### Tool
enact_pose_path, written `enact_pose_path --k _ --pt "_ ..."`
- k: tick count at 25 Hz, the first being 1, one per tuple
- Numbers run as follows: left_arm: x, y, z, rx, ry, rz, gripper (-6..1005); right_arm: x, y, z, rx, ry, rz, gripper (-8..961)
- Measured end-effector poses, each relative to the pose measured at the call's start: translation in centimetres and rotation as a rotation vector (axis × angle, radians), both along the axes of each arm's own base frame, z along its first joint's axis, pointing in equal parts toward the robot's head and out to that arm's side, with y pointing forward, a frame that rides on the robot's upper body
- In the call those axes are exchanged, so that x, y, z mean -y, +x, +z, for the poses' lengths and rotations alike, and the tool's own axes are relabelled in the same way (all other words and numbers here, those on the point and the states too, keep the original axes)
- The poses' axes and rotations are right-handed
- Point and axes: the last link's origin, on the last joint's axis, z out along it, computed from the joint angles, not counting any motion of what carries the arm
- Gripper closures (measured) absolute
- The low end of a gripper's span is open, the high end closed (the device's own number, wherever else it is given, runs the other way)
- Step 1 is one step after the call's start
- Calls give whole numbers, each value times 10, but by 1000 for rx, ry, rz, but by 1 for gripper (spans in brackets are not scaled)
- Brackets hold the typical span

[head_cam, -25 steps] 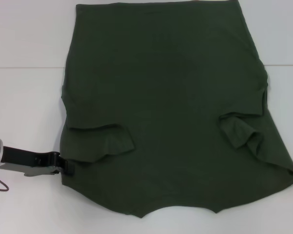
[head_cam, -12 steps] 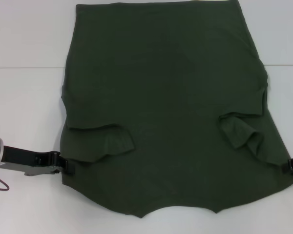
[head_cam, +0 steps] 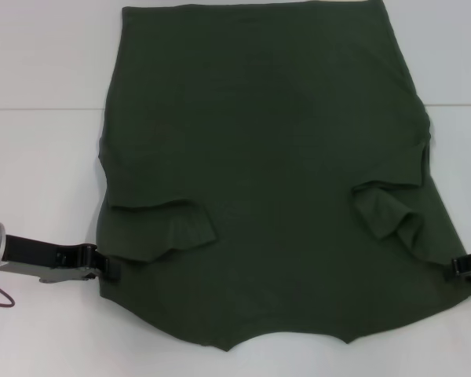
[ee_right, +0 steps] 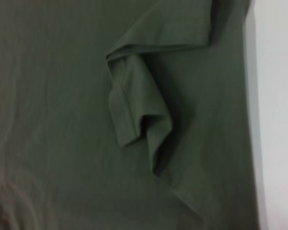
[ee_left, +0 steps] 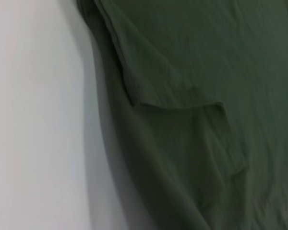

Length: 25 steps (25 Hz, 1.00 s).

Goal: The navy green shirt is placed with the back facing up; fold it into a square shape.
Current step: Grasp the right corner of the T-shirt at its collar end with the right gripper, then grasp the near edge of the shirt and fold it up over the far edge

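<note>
Spread back-up across the white worktop (head_cam: 39, 157): large dark olive-green cotton shirt (head_cam: 267, 157). Right end effector (head_cam: 469, 263) now reaching its near-right shoulder; left end effector (head_cam: 102, 265) unmoved at the near-left. Finger states: cannot tell. Likely about to grasp both shoulders.

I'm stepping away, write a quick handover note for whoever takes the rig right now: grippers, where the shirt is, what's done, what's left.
Left gripper: at the shirt's left edge near the shoulder, low on the table.
Right gripper: at the right edge near the other shoulder.
Navy green shirt: lying flat, plain side up, collar towards the robot, hem at the far side.
Done: both sleeves, left and right, are folded in over the body, somewhat rumpled.
Left: folding the body lengthwise into a square; nothing of that shows yet.
</note>
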Motion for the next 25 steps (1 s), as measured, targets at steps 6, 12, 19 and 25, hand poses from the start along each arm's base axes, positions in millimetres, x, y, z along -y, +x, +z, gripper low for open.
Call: enact_pose_path --k 6,12,19,25 --pt "0 0 0 0 -1 -2 968 0 0 -1 2 -5 2 41" --pt "0 1 0 1 -1 -5 968 0 -3 -5 0 -18 9 42" --pt "0 1 0 1 -1 -7 967 -4 -17 -14 -23 -49 41 41" --pt "-1 1 0 2 0 -7 967 -8 -27 -21 -32 -64 68 42"
